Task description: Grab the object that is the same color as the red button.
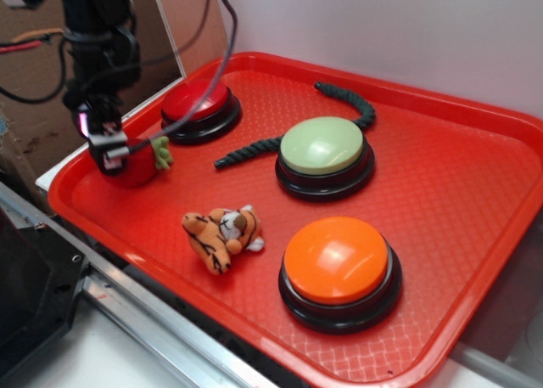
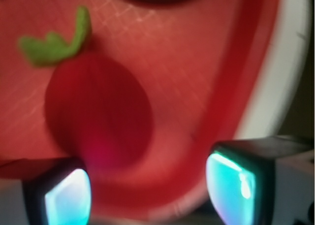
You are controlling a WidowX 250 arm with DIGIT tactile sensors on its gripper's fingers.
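The object, a small round red plush (image 1: 137, 172) with a green leafy tuft (image 1: 161, 154), lies at the left end of the red tray (image 1: 458, 176). Just behind it stands the red button (image 1: 197, 102), a glossy dome on a black base. My gripper (image 1: 109, 150) hangs right over the plush's left side. In the wrist view the plush (image 2: 98, 112) fills the space ahead, its near end reaching down between my fingers, closer to the left one (image 2: 69, 198). The gripper (image 2: 150, 195) is open, and the jaws stand wide apart with nothing pinched.
On the tray are also a pale green button (image 1: 322, 146), an orange button (image 1: 337, 259), an orange striped tiger plush (image 1: 222, 235) and a black rope (image 1: 250, 150). The tray's raised rim (image 2: 256, 87) runs close on my right. A metal rail (image 1: 127, 307) borders the front.
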